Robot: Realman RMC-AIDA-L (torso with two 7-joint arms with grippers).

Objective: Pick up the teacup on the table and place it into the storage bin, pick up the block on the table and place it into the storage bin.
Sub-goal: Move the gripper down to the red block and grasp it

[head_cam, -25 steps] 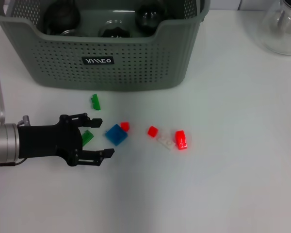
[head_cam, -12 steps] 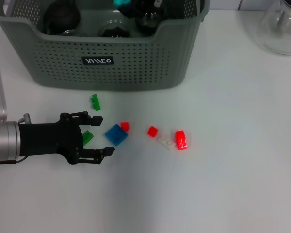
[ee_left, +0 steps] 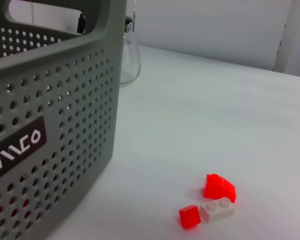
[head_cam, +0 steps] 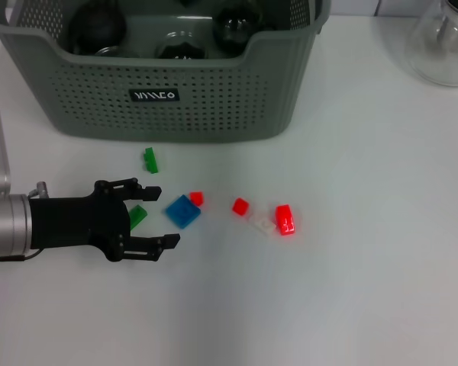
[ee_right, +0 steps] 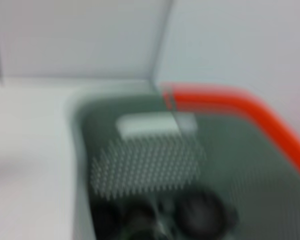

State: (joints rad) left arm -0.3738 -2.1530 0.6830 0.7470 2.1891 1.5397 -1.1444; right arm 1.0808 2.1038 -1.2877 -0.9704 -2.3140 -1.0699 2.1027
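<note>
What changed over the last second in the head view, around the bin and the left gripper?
Half a second ago a dark gripper with something cyan showed over the back of the bin; it was not there a second ago and is gone again now. The left gripper stayed open around the green block, barely shifting. The blue block, the red blocks and the flask did not move.

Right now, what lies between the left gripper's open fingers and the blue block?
In the head view, a small green block lies between the left gripper and the blue block, sitting within the open fingers.
</note>
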